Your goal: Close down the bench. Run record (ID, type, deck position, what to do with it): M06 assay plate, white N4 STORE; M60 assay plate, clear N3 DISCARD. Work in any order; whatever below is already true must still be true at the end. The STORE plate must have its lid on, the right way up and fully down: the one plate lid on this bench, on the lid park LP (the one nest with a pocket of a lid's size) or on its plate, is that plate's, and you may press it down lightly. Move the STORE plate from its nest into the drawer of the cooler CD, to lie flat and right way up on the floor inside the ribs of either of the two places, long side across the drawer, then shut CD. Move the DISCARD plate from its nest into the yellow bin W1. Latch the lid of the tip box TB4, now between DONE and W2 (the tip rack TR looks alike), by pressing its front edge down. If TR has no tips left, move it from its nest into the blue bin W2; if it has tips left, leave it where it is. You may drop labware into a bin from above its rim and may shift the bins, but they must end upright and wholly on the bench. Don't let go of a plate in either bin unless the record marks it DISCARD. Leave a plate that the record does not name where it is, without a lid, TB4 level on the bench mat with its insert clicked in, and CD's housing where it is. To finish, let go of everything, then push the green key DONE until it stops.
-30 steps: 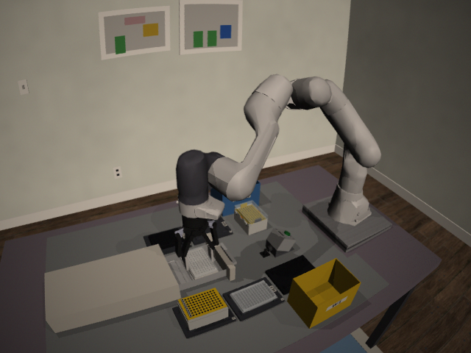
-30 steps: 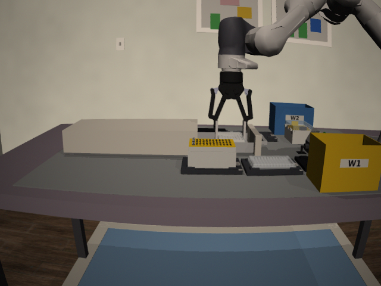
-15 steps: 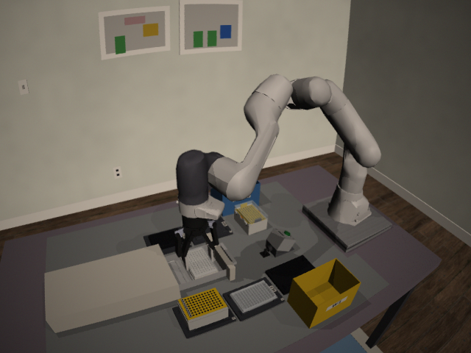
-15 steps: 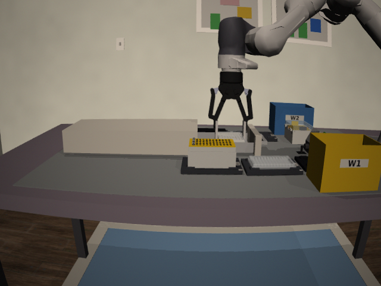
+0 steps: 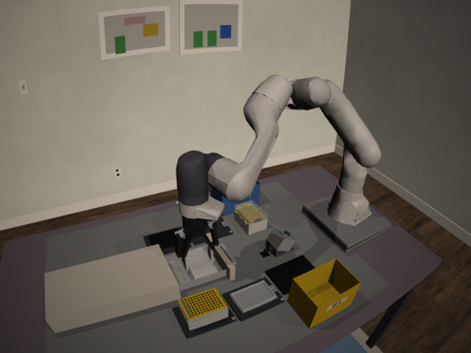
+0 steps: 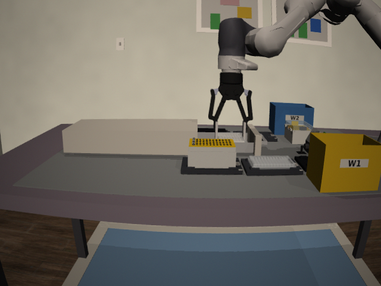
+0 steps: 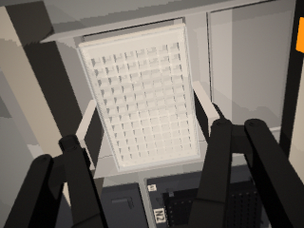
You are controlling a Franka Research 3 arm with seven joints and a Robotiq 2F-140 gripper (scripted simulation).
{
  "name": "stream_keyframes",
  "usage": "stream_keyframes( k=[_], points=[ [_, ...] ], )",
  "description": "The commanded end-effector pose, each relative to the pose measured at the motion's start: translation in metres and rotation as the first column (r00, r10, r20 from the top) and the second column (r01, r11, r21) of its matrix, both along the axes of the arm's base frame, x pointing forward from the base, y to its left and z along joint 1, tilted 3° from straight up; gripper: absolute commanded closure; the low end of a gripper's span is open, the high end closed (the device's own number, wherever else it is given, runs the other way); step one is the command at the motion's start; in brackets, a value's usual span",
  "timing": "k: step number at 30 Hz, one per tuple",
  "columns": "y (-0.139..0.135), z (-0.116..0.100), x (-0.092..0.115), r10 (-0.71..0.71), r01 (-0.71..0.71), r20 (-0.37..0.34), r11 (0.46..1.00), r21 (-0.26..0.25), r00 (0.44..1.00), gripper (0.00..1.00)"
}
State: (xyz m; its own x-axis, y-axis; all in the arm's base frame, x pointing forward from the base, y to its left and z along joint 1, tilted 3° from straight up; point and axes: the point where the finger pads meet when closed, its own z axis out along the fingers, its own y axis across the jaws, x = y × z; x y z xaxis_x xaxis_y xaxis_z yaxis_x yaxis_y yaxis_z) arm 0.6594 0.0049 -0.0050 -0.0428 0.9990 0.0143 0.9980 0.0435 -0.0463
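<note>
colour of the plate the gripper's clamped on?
White: the assay plate between the gripper fingers, over the open drawer. Wrist view shows it best.

The plate [image 5: 199,262] is held over the open drawer [image 5: 224,270] of the cooler [image 5: 110,287], between the fingers. The tip rack [image 5: 204,307] is sitting before the drawer, another plate [image 5: 253,296] right of it, then the bin [image 5: 304,304].
</note>
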Motion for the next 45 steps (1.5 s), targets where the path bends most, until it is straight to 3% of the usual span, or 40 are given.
stream_keyframes(
  k=[1,45],
  points=[
    [0.0009,-0.0024,-0.0005,-0.004,0.004,0.000,1.000,-0.001,1.000,1.00],
    [0.0016,-0.0117,-0.0011,-0.004,0.004,0.000,1.000,-0.001,1.000,1.00]
  ],
)
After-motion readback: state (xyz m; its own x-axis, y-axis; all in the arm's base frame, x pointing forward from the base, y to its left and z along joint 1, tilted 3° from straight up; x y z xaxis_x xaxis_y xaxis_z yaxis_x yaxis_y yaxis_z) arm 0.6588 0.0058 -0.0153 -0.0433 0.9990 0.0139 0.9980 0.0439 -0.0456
